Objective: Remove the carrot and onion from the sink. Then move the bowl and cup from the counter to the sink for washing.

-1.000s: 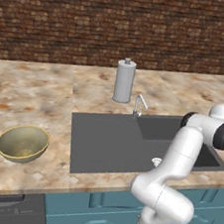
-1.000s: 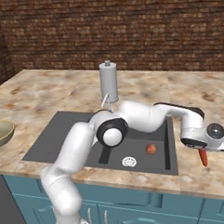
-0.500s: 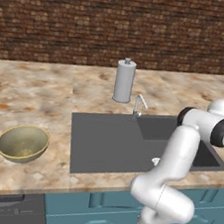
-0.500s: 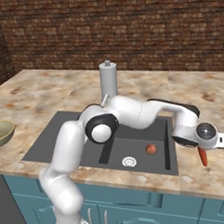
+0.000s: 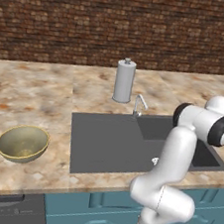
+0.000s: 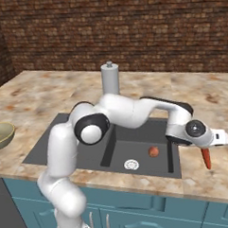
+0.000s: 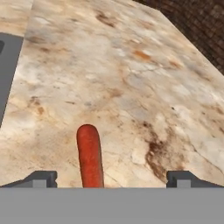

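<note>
Left base view: the olive-yellow bowl (image 5: pixel 23 143) is sitting upright on the marbled counter (image 5: pixel 41 94), well to the left of the dark grey sink (image 5: pixel 110 141). A grey paper-towel holder (image 5: pixel 124 80) is standing behind the sink, near the small silver faucet (image 5: pixel 140 106). The arm is reaching to the right, across the basin, toward the frame edge.

Right base view: the onion (image 6: pixel 154 151) is lying on the floor of the deeper basin, beside the white round drain (image 6: pixel 131 164). The gripper (image 6: pixel 213 144) is hanging over the counter to the right of the sink. The carrot (image 6: pixel 206 158) is lying below it on the counter.

Hand view: the two dark fingertips (image 7: pixel 41 178) are standing wide apart at the bottom edge. The carrot is showing between them, touching neither, so the jaws are spread and gripping nothing. Marbled stone is lying beneath, with the sink edge at the far left.
</note>
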Tool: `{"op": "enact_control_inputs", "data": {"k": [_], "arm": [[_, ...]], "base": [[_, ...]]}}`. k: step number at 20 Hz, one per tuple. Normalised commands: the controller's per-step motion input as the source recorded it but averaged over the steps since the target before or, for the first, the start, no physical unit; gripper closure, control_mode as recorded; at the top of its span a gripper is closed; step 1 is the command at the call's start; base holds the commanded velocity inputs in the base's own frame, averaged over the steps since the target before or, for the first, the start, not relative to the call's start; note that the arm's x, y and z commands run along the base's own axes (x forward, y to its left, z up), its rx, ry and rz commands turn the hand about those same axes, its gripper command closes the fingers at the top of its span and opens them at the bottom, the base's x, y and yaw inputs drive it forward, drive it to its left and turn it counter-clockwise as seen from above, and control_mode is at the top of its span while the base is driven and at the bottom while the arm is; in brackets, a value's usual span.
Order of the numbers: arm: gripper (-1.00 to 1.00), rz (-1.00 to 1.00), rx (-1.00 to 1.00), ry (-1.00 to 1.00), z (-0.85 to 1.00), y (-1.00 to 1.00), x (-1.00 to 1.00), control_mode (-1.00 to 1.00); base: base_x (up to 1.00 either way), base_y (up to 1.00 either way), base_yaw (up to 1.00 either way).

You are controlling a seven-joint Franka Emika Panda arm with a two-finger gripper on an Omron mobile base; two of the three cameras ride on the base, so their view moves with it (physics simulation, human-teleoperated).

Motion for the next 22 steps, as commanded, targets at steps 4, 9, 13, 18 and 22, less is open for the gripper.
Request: {"op": "enact_control_inputs", "data": {"k": [4,9,13,18,22], "arm": [[-1.0,-0.09,-0.02,0.0,0.3,0.23,-0.2,-1.0],[-1.0,-0.13,-0.03,0.01,0.38,0.26,-0.06,-1.0],[-1.0,-0.13,0.0,0.09,0.36,0.19,-0.01,-1.0],[-1.0,-0.08,0.03,0.15,0.37,0.12,-0.04,-1.0],[-1.0,-0.04,0.12,0.14,0.45,0.14,0.01,-1.0]], "base": [[0.0,0.0,0.0],[0.0,0.0,0.0],[0.0,0.0,0.0],[0.0,0.0,0.0],[0.0,0.0,0.0]]}}
